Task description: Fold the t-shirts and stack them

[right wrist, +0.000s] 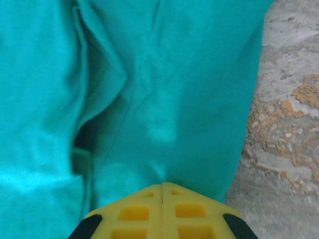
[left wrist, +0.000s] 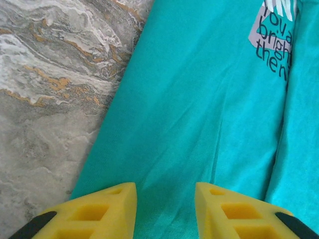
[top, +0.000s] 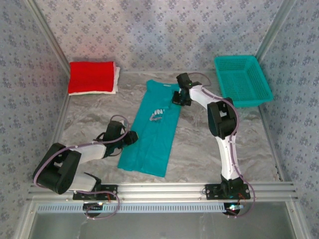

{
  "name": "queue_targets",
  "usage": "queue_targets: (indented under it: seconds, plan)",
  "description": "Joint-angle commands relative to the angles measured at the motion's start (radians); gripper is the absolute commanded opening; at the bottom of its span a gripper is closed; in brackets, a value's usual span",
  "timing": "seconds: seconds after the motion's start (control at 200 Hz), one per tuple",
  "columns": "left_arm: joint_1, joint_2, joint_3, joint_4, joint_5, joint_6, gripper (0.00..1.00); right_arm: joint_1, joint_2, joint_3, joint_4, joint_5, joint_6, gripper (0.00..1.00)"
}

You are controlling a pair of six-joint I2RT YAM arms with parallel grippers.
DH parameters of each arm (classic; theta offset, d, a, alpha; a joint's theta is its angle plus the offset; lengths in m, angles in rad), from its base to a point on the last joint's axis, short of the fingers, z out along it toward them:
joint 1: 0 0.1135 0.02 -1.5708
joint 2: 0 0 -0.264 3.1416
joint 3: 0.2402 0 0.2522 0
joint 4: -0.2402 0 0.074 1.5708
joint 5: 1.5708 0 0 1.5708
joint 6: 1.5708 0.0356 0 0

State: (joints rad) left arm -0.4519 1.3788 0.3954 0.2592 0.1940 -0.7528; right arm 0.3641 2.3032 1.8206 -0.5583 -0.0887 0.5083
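The right gripper point(right wrist: 162, 186) is pinching the teal t-shirt point(top: 152, 134) with its jaws together, and the left gripper point(left wrist: 165, 190) is hanging over it with jaws apart.

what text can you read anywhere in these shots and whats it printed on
"ov a" / "brigh" / "then": dark lettering on the teal cloth t-shirt, left wrist view. A fold cuts each line off at the right, and the first letter is unsure.
White print on the same shirt's chest, top view: too small to read.
No other text can be read.
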Motion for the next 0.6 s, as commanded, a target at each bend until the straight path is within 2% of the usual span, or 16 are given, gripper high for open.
queue_targets:
  seconds: [0.0,0.155,0.38,0.47,0.545,0.595]
  plan:
    - [-0.013,0.076,0.002,-0.16,0.011,-0.003,0.36,-0.011,0.075,0.081,-0.07,0.037,0.003,0.06]
    - [-0.051,0.154,0.074,-0.111,0.019,-0.034,0.36,-0.037,0.178,0.224,-0.119,0.024,0.01,0.06]
    - [-0.088,0.314,0.27,-0.055,0.024,-0.054,0.36,-0.08,0.369,0.573,-0.183,-0.061,0.026,0.09]
    - [-0.087,0.384,0.362,-0.063,0.021,-0.041,0.36,-0.089,0.419,0.681,-0.183,-0.088,0.034,0.11]
    - [-0.086,0.435,0.428,-0.069,0.023,-0.028,0.35,-0.099,0.43,0.704,-0.149,-0.1,0.043,0.15]
    - [-0.087,0.464,0.461,-0.078,0.007,-0.024,0.35,-0.107,0.426,0.709,-0.123,-0.112,0.044,0.21]
